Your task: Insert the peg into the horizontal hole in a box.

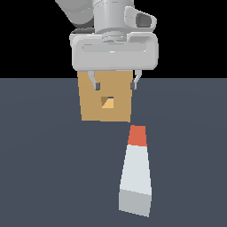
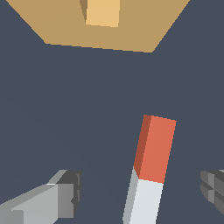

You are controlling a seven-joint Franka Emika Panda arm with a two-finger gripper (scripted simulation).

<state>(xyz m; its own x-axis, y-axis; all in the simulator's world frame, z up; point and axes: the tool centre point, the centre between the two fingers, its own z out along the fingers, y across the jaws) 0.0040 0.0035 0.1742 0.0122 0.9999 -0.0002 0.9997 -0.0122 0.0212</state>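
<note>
The peg lies flat on the dark floor, pale grey-white with its orange-red end pointing toward the box. The tan box stands behind it, with the small square hole in the centre of its face. My gripper hangs open above the floor in front of the box's upper part, with nothing between its fingers. In the wrist view the peg lies below and between the two fingers, apart from both, and the box with the hole lies beyond it.
A plain dark grey floor spreads around the peg and the box. Nothing else stands on it in either view.
</note>
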